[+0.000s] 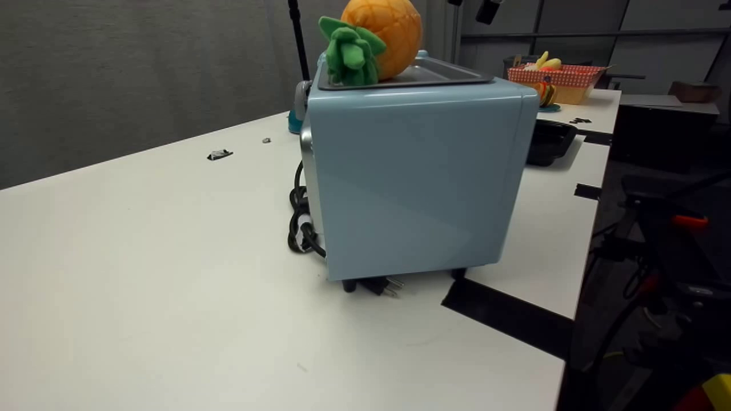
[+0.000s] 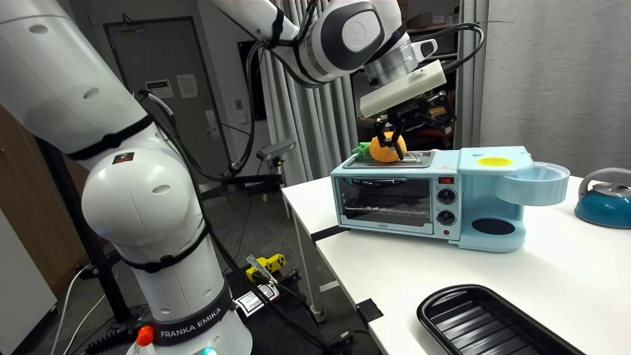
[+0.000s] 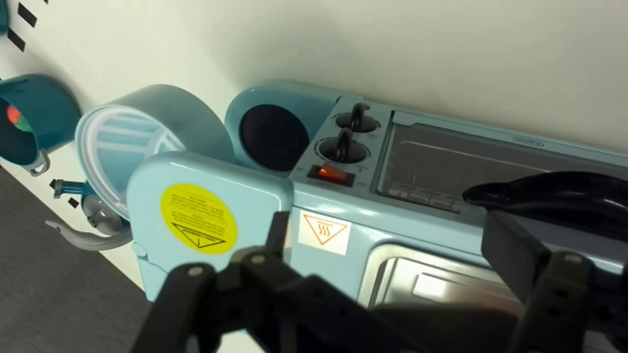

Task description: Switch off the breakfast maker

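Note:
The breakfast maker (image 1: 417, 182) is a boxy pale blue appliance on the white table; it also shows in an exterior view (image 2: 493, 192) and the wrist view (image 3: 417, 220). Its rocker switch (image 3: 334, 174) glows orange-red on the front panel, above two black knobs (image 3: 343, 148) (image 2: 446, 217); the switch also shows in an exterior view (image 2: 446, 180). My gripper (image 3: 387, 225) is open and empty, with its fingers wide apart over the appliance's top. In an exterior view the gripper (image 2: 421, 143) hangs tilted above the top, beside the plush. Whether it touches anything I cannot tell.
An orange plush fruit (image 2: 387, 150) with green leaves sits on the top tray (image 2: 419, 160). A black pan (image 2: 493, 320) lies in front. A teal kettle (image 2: 606, 202) stands beyond the basket end. A coiled cord (image 1: 298, 228) lies behind, its plug (image 1: 382, 285) underneath.

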`<state>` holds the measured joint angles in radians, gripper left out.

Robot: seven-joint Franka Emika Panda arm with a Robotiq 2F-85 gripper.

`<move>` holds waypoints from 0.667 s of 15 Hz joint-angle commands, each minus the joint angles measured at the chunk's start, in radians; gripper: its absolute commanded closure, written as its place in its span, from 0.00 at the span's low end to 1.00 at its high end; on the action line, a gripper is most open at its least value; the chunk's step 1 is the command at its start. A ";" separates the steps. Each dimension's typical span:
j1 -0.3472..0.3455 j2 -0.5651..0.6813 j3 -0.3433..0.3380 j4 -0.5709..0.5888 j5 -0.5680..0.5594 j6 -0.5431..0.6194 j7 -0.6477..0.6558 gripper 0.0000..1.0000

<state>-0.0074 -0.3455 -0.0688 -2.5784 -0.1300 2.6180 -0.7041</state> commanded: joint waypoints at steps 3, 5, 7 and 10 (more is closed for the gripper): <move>0.019 -0.038 -0.023 -0.039 -0.001 0.050 0.028 0.00; 0.017 -0.008 -0.020 -0.009 -0.014 0.015 0.026 0.00; 0.017 -0.009 -0.021 -0.011 -0.014 0.017 0.028 0.00; 0.017 -0.010 -0.021 -0.012 -0.014 0.017 0.029 0.00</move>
<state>-0.0074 -0.3543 -0.0725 -2.5914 -0.1300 2.6379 -0.6872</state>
